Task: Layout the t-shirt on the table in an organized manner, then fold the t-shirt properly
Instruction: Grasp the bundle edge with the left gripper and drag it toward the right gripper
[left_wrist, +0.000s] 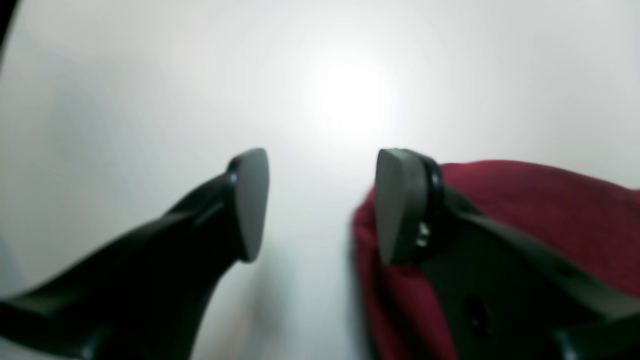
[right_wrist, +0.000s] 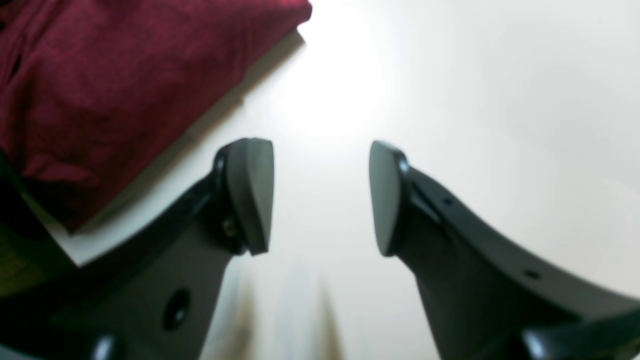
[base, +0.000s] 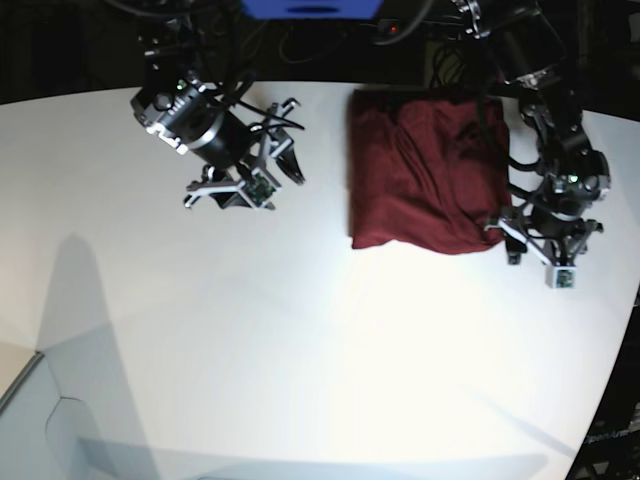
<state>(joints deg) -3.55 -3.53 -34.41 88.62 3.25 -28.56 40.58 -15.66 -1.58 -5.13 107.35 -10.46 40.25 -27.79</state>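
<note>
Shirt (base: 420, 170) sat folded on the table's (base: 300, 350) far side, left gripper (left_wrist: 322, 205) wide at its edge, right gripper (right_wrist: 321, 197) wide and empty; I'd have lifted straight off without snagging cloth.

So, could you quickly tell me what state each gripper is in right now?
Left gripper: open, holding nothing; one finger sits over the edge of the t-shirt.
Right gripper: open, empty, above the bare table.
</note>
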